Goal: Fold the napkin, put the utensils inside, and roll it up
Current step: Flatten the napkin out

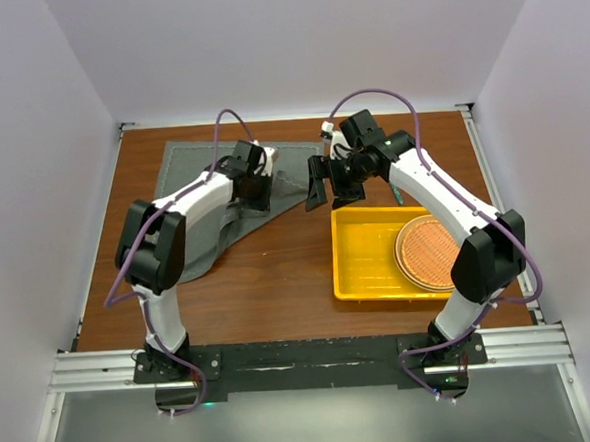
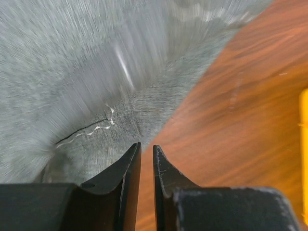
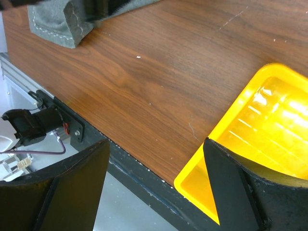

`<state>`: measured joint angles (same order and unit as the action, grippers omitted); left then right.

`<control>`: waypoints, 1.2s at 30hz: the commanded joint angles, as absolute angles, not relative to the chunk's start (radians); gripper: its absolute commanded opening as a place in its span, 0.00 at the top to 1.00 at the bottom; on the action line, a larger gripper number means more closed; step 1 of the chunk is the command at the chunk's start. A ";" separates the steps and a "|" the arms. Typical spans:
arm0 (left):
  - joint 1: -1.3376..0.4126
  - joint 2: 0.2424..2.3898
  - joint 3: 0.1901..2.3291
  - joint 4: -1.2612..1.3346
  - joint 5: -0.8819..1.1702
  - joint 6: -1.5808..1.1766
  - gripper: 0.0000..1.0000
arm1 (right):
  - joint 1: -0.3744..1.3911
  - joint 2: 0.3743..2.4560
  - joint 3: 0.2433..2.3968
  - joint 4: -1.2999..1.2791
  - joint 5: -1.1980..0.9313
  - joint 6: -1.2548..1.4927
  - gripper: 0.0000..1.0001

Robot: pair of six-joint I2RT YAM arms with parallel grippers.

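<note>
Left gripper [image 2: 147, 147] is down at the napkin [image 2: 72, 72], jaws nearly closed with only a thin slit. No cloth shows in the slit, so a pinch isn't confirmed. Right gripper [image 3: 156, 144] is spread wide with nothing in it, hanging over bare table [image 3: 159, 82] just beside the yellow tray [image 3: 187, 185].

Napkin location: upper left of the top view [image 1: 192, 177], lying rumpled on the table [image 1: 279, 282] with one flap running down toward lower left. Left gripper [image 1: 253, 188] sits over its right part. Right gripper [image 1: 325, 187] is just off the napkin's right corner, between cloth and tray [image 1: 359, 277].

Step, as I judge it: the fold, early on. The cloth isn't a tidy shape yet and nothing is laid on it. The next move calls for a sure pinch on an edge or corner, then carrying it across so the edges meet and the cloth lies flat.

Hard to see:
- Left wrist view is smeared, so the cloth shows only as streaks, with a crease and a pale stitch line near the tips.
- Utensils aren't clearly seen. A thin teal sliver [image 1: 398, 193] by the right arm above the tray may be one, too small to tell.
- A round woven mat [image 1: 429, 253] in the tray is partly covered by the right arm.
- Left arm hides the middle of the napkin.
</note>
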<state>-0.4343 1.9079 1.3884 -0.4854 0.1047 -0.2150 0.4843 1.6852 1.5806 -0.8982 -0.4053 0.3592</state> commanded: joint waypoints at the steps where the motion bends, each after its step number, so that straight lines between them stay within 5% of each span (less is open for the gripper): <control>1: -0.428 1.940 1.427 -0.459 0.121 -0.178 0.79 | 0.480 1.690 1.646 -0.916 -0.367 0.364 0.17; 7: -0.429 1.980 1.417 -0.462 0.101 -0.181 0.67 | 0.479 1.700 1.651 -0.925 -0.357 0.359 0.17; 13: -0.428 1.962 1.422 -0.453 0.045 -0.173 0.74 | 0.477 1.710 1.652 -0.925 -0.357 0.357 0.17; 26: -0.428 2.026 1.417 -0.443 0.025 -0.163 0.68 | 0.477 1.743 1.681 -0.934 -0.370 0.348 0.17; 34: -0.428 1.994 1.485 -0.491 0.003 -0.146 0.99 | 0.474 1.746 1.697 -0.943 -0.374 0.342 0.17; 36: -0.428 1.967 1.512 -0.517 0.008 -0.149 1.00 | 0.476 1.744 1.697 -0.943 -0.377 0.341 0.17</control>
<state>-0.4324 2.0144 1.4307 -0.4942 0.0139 -0.1631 0.4778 1.7458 1.6512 -0.9306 -0.3763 0.3542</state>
